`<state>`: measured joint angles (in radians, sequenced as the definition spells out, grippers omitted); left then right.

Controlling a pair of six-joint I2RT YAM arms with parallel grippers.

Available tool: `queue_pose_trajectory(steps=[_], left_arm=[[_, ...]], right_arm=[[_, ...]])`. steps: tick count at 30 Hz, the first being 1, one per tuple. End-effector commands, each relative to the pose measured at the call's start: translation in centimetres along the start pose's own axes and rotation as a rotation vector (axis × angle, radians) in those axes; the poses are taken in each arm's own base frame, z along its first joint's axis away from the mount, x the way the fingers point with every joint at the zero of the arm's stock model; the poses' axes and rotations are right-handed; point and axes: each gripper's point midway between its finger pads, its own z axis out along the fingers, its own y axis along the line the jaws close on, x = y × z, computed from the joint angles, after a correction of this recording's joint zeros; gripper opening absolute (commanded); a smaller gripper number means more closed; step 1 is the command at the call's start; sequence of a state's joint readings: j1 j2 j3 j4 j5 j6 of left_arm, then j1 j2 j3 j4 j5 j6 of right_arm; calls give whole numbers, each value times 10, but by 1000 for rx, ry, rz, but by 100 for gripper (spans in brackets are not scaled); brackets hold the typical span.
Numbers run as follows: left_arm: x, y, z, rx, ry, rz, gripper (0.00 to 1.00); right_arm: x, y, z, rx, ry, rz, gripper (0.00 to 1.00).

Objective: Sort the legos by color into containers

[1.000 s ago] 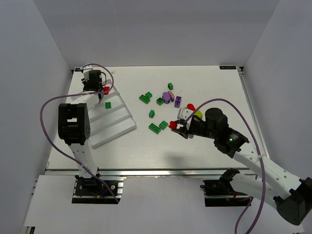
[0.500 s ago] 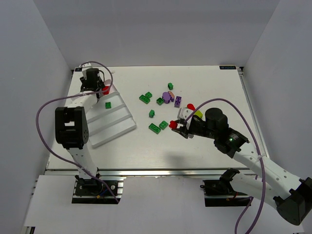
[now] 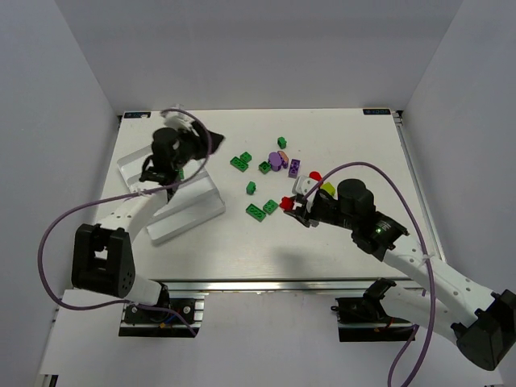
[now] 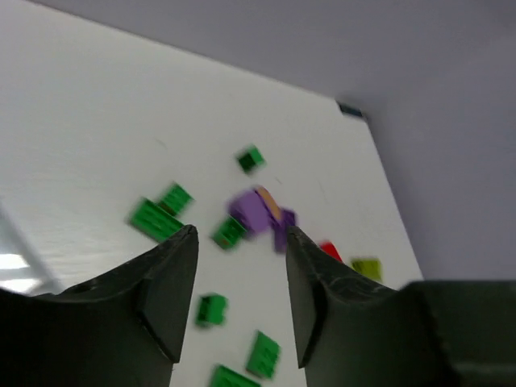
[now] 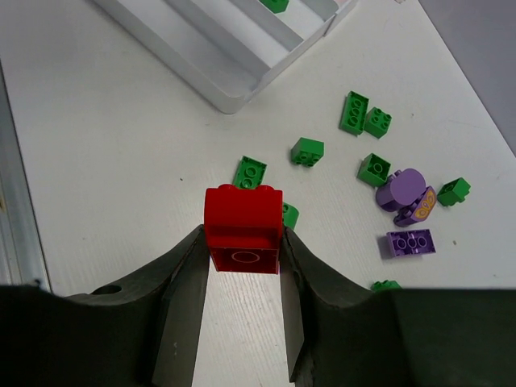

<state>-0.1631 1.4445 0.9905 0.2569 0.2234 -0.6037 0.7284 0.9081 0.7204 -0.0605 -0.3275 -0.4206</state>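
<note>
Left claw [image 4: 240, 238]: released; the fingers are seen apart with nothing between them. It is held over the far part of the tray [image 3: 193, 216] and is turned towards the loose bricks.
Right claw [image 5: 242, 234]: clenched on a red brick [image 5: 242, 214], which is gripped by its two sides.
Red brick, place: held at the near edge of the pile, just beside two flat green bricks [image 3: 255, 212].
Tray: set askew on the left of the bench [image 3: 339, 137], a small gap from the pile. One green brick [image 5: 275, 4] is seen in a compartment at the top edge of the right wrist view.
Pile: scattered mid-bench. Green pieces [image 3: 239, 161] lie on its left, purple pieces [image 3: 276, 160] at the middle, and a second red piece [image 3: 315, 175] and a yellow-green piece [image 3: 326, 189] beside the right claw.
</note>
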Motion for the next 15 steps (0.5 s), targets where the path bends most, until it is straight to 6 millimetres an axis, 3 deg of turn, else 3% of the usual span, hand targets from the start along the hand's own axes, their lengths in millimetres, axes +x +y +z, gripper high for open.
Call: queue_pose_trajectory(steps=[1,3,5,9,13,14,15], left_arm=[[64,-76,-15,261,214,-49,60],[82,-100,-24,336,259,-50,63],[89,-110,-33,368,270,-44,64],[86,-110,-44,358,256,6,64],[59,-103,-60,287,155,129,64],[51,-103,-66,275,118,146,65],[34,-112,-79,294,50,161,68]], right_arm=[[-11,-13,3,58,-44,-33,0],[-10,-15,3,71,-40,-30,0],[-10,-20,3,97,-45,-17,0],[-17,-36,1,203,-85,87,0],[-27,-47,11,236,-128,129,0],[-21,-48,22,218,-100,142,0],[-36,-54,28,209,-120,146,0]])
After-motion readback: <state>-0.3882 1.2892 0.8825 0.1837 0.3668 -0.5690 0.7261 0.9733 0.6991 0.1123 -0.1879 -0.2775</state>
